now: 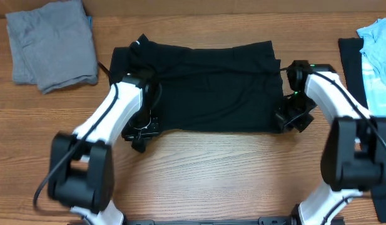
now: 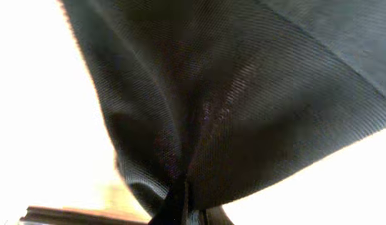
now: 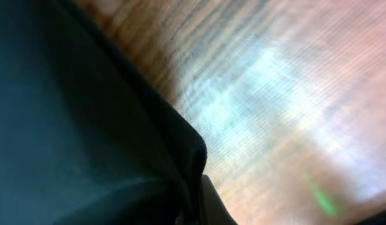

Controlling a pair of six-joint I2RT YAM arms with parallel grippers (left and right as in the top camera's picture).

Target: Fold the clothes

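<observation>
Shirt (image 2: 230, 106), a black fine-ribbed knit, fills the left wrist view and gathers downward into a tight pleat at the left gripper (image 2: 180, 211), which pinches it; in the right wrist view the shirt's edge folds over beside one grey finger of the right gripper (image 1: 293, 117), and that gripper is pressed together on the cloth. Position: the shirt's near edge is held up off the table (image 1: 230, 178), with a gripper at each near corner and the bulk stretching away beyond both. Axis: the long axis runs gripper to gripper; a small white mark at the far corner beyond the left gripper suggests the neck end lies on that side, though it is too small to be sure. Handling, as judged: light, limp and not fragile; prone to sag and wrinkle between holds; apt to slide on the smooth wood; best taken at both hem corners at once and kept taut. A folded grey garment (image 1: 52, 44) lies well outside the left gripper; pale blue cloth (image 1: 377, 44) lies well outside the right.
</observation>
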